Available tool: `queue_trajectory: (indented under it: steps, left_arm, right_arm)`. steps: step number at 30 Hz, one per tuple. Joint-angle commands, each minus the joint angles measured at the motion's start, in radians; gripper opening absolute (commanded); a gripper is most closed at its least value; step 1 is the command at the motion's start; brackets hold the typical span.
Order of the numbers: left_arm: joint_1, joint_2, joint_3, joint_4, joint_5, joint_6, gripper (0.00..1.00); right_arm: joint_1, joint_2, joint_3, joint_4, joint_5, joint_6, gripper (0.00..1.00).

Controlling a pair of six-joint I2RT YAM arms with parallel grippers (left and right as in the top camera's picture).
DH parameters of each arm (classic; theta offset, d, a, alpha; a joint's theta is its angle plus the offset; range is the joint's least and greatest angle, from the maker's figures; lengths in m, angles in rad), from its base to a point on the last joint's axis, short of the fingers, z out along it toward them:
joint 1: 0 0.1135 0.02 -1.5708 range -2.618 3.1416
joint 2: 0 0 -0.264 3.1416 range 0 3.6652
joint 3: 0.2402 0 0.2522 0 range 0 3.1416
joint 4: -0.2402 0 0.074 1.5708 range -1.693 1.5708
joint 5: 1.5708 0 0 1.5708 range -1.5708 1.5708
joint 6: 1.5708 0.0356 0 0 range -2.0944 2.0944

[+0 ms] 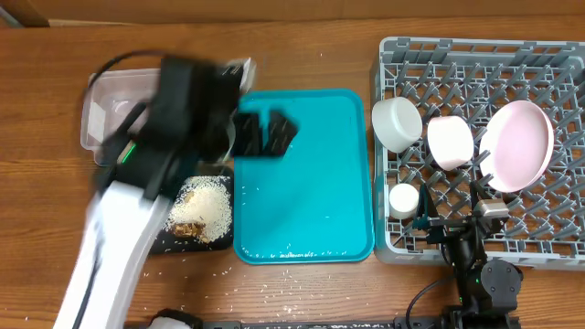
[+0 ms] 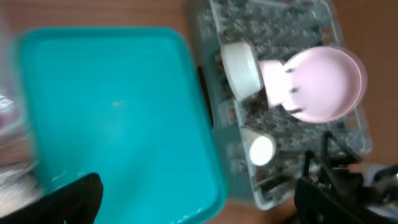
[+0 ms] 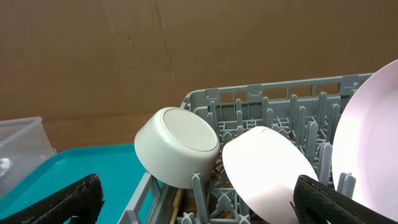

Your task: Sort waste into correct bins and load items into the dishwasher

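My left gripper [image 1: 267, 132] is open and empty above the far left corner of the teal tray [image 1: 311, 201]; its view is motion-blurred, with the fingers [image 2: 199, 211] spread wide. My right gripper [image 1: 455, 219] is open and empty at the front edge of the grey dish rack [image 1: 567, 55]. The rack holds a grey-white bowl [image 1: 396, 123] on its side, a pink bowl [image 1: 450, 142], the pale pink plate [image 1: 518, 146] standing upright, and the small white cup [image 1: 403, 198]. Rice and brown scraps [image 1: 203, 212] lie in the black tray [image 1: 160, 242]. The clear tub [image 1: 101, 114] is partly hidden by my left arm; I cannot see the wrapper or tissue clearly.
Loose rice grains lie on the teal tray's near edge [image 1: 292, 249] and on the wooden table in front of it [image 1: 302, 274]. The right wrist view shows the grey-white bowl [image 3: 177, 146] and pink bowl [image 3: 273, 168] close ahead, with a brown cardboard wall behind.
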State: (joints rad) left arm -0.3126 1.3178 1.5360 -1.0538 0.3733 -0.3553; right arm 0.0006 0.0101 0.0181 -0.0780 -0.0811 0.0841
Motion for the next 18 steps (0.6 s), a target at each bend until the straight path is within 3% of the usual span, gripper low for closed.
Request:
queue_trajectory:
  steps: [1, 7, 14, 18]
  left_arm:
    - [-0.015, -0.270, 0.000, -0.193, -0.408, 0.014, 1.00]
    - [-0.015, -0.588, 0.000, -0.285, -0.369, 0.016, 1.00]
    - [-0.015, -0.745, -0.051, -0.380, -0.494, 0.057, 1.00]
    - [-0.016, -0.756, -0.221, -0.251, -0.560, 0.064, 1.00]
  right_arm:
    - [-0.002, -0.007, -0.010, 0.003, 0.002, -0.003, 1.00]
    - [-0.002, -0.007, -0.010, 0.003, 0.002, -0.003, 1.00]
    - [-0.002, -0.007, -0.010, 0.003, 0.002, -0.003, 1.00]
    - [-0.002, -0.007, -0.010, 0.003, 0.002, -0.003, 1.00]
